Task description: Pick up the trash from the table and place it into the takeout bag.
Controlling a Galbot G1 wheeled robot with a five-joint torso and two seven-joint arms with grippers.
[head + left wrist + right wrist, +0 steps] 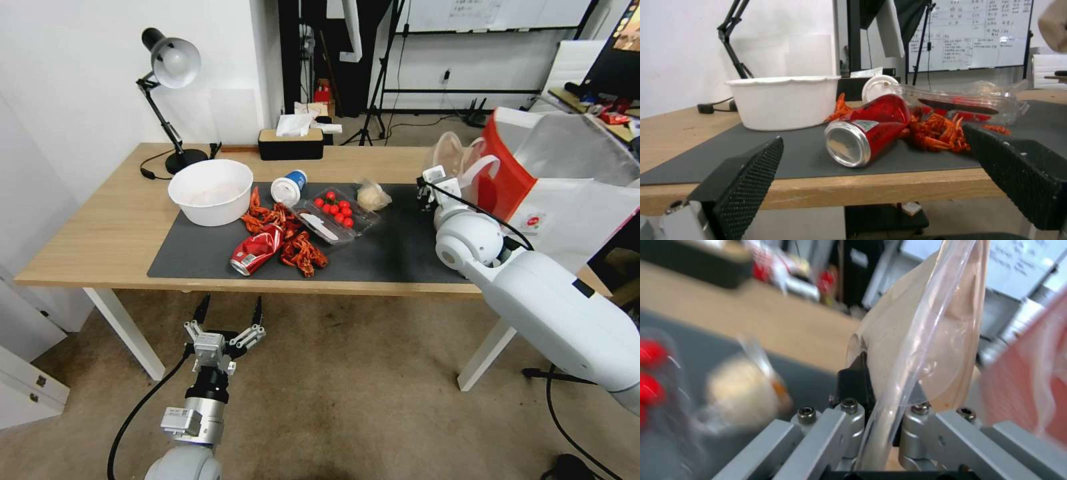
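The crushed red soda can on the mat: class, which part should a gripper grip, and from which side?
Probably the crushed red soda can across its dented body, from above. It lies on its side, silver end toward the table's front edge and the open left gripper.

I see the table (100, 233), light wood on white legs, with a dark grey mat (393, 253) across its middle. On the mat lie a white bowl (210, 191) near its left end, a crushed red can (255, 249) close to the front edge, a paper cup (289, 187) on its side, a clear tray (333, 217) and a wrapped lump (372, 196). A desk lamp (172, 100) and tissue box (291, 143) stand along the back edge, and the takeout bag (573, 193) sits at the right end.
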